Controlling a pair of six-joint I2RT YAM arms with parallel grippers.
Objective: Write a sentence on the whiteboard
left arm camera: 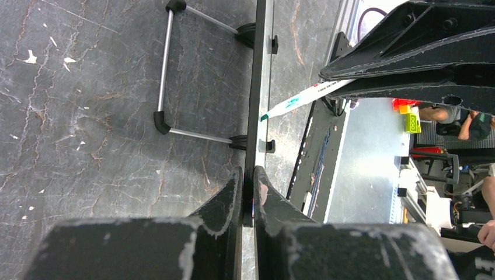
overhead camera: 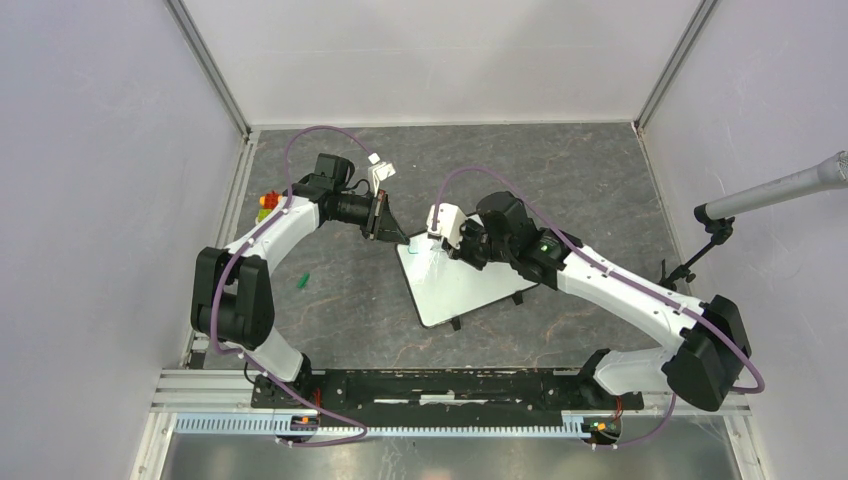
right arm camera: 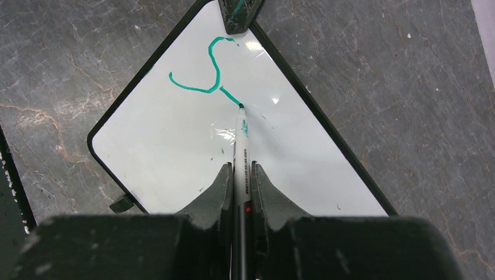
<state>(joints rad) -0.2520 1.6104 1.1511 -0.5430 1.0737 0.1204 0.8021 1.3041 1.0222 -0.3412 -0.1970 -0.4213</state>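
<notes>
The whiteboard [overhead camera: 462,287] sat mid-table [overhead camera: 560,170]. The left gripper [left arm camera: 248,175] was clamped on its corner edge. Above it, the right gripper [right arm camera: 240,173] pinched a marker [right arm camera: 243,153], its tip touching the sentence [right arm camera: 198,90], which was two green strokes.

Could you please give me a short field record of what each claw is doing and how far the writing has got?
left claw: shut on the whiteboard edge
right claw: shut on the green marker, tip touching the board
writing: one curved green stroke and a short straight one, no whole word yet
loose item: small green piece on the table, apart from the board
</notes>
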